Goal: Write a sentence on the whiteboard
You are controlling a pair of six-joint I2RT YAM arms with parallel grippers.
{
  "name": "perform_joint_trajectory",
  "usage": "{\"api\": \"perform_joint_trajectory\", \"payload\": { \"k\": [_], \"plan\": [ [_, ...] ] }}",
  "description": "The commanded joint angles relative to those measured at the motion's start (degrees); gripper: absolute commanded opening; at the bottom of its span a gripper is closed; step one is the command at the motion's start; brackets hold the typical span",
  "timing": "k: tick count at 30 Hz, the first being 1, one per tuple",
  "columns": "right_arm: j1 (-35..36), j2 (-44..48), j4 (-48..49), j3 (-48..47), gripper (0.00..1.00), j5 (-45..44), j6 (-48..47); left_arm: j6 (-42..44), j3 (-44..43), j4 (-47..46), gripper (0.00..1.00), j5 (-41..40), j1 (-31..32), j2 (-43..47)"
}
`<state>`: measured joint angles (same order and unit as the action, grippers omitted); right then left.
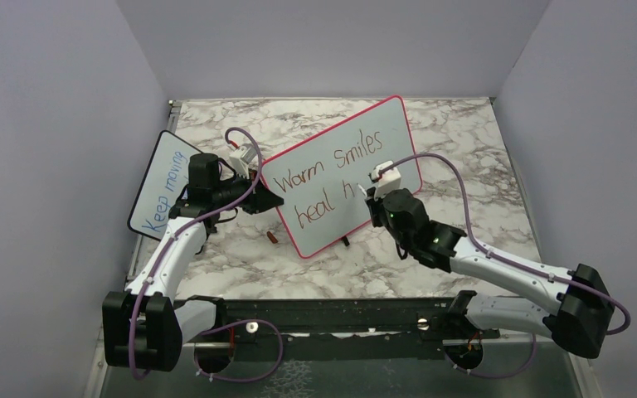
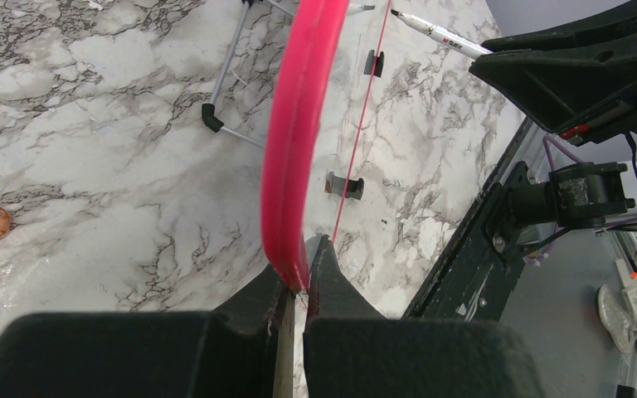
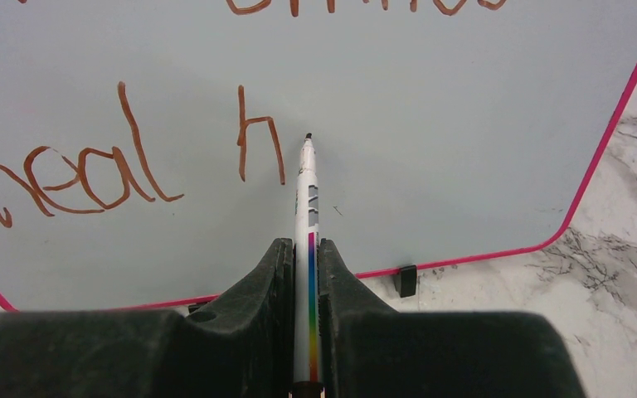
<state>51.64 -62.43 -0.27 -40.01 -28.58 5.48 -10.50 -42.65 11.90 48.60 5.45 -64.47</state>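
Top external, far left: small black-framed board (image 1: 164,186) with blue handwriting, leaning at the table (image 1: 456,166) edge and taking no part in the writing.
Left pincer (image 2: 300,286): clamping together on the left edge of the whiteboard (image 1: 398,124), pinching the thin pink-red frame between both fingers; judging by the hold, bracing the tilted board against sliding or tipping under the pen's push.
Cap (image 1: 273,237): copper-coloured, lying loose on the table just below the left pincer and near the whiteboard's lower corner, clear of the writing face.
Whiteboard position: standing tilted on small black feet mid-table, between the two arms, facing toward the right arm.
Sentence (image 1: 299,179): reading "Warm Smiles" above and "heal h" below in red-brown strokes; looking well past halfway, the last word only beginning.
Marker (image 3: 308,207): pointing straight out along the pincer's axis, tip sitting at or just off the surface right of the "h"; cannot tell which.
Right pincer (image 3: 306,261): closing tight on the marker barrel, leaving the tip projecting forward for controlled strokes.
Next stroke: probably calling for a small "e" beside the "h", pressing lightly.
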Motion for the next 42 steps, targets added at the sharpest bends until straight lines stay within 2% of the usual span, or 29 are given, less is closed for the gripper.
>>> {"api": "perform_joint_trajectory", "payload": {
  "k": [1, 10, 24, 42],
  "plan": [
    [-0.4, -1.0, 2.6, 0.3, 0.01, 1.9, -0.5, 5.5, 0.4, 2.6, 0.0, -9.8, -1.2, -1.5],
    [-0.4, -2.3, 2.1, -0.1, 0.0, 3.1, -0.3, 5.5, 0.4, 2.6, 0.0, -9.8, -1.2, -1.6],
    [-1.9, -1.6, 1.3, 0.4, 0.0, -0.6, 0.3, 5.6, 0.4, 2.6, 0.0, -9.9, -1.2, -1.7],
    [-2.3, -2.2, 5.2, -1.2, 0.0, -1.1, -1.9, 5.7, 0.3, 2.7, 0.0, -9.8, -1.2, -1.7]
  ]
}}
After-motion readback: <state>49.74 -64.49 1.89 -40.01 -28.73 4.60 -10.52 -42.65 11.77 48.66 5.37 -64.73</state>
